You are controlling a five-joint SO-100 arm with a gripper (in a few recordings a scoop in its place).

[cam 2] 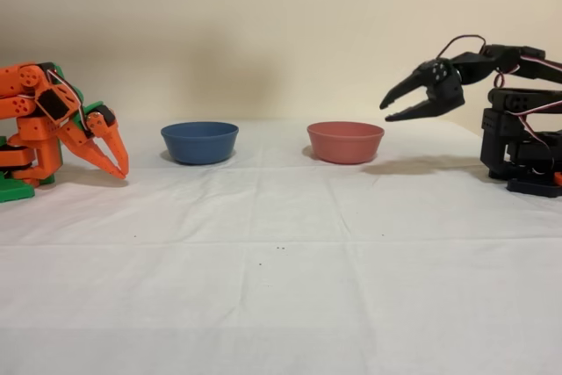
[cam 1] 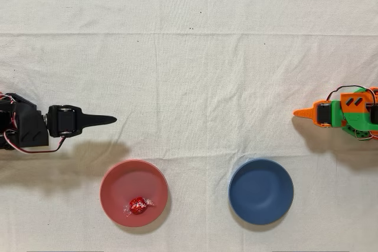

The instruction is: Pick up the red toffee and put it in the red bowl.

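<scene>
While one red toffee (cam 1: 139, 205) lies inside the red bowl (cam 1: 117, 179), near its 6 o'clock rim in the overhead view, its clear wrapper ends run roughly 3 to 9 o'clock. Two bowls: red, plus one blue bowl (cam 1: 261, 191). Black gripper (cam 2: 387, 111) hangs empty above the cloth, jaws slightly parted.

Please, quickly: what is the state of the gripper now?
Gripper: open, holding nothing; the red toffee lies in the red bowl.

The tiny foil-wrapped red toffee is hidden in the fixed view by the wall of the round matte salmon-red plastic bowl (cam 2: 345, 141). The black robot arm (cam 1: 23, 127) is cut off at the overhead view's left edge.
</scene>
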